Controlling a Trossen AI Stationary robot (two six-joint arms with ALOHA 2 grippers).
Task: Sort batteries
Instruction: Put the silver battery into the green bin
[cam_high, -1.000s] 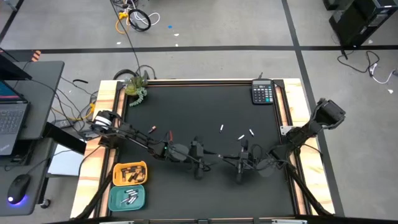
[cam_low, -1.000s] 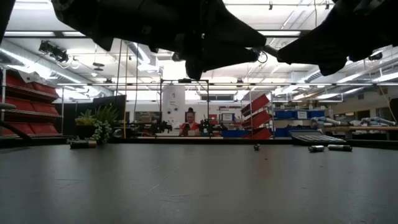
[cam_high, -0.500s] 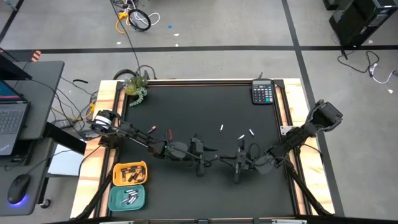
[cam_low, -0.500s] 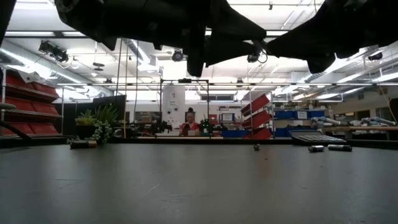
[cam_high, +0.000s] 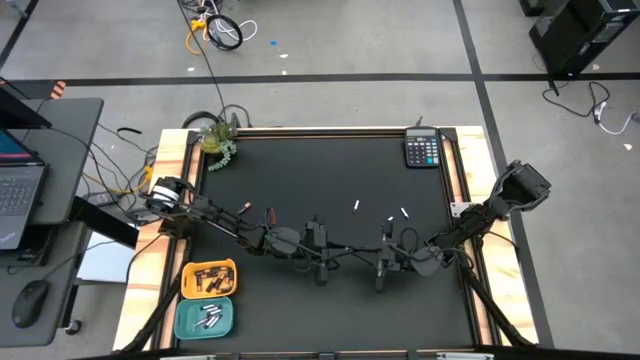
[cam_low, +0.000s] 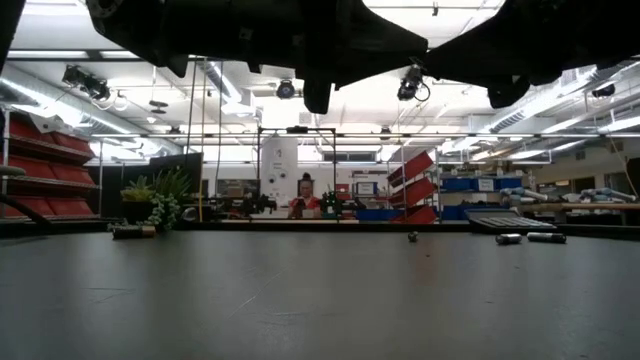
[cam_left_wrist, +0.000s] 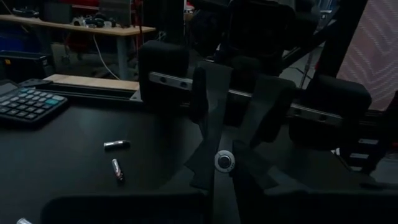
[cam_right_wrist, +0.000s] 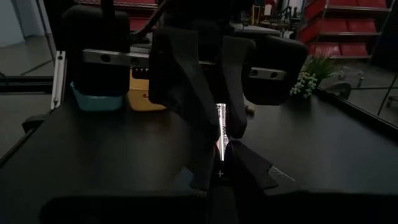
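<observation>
While I scan from the left edge of the high view, I see the orange tray at the lower left with dark batteries lying in it. Just below it the teal tray holds silvery batteries. Up at the top left corner of the black mat sits the little plant.

Moving right, the left arm reaches in from the left edge toward the lower middle of the frame. Beside it on the mat lies one orange-ended battery.

Now the centre: the left gripper and the right gripper meet tip to tip above the mat. In the right wrist view I see one silvery battery standing lengthwise between them, with the left gripper's fingers narrowed onto it. From the left wrist view its round end shows, and the right gripper's fingers close in on it as well. So both pincers are narrow, both pinching that one battery.

Further right and higher, three loose white batteries rest on the mat, near each other and apart from the grippers. At the top right corner is the calculator, and the right arm comes in from the right edge.
</observation>
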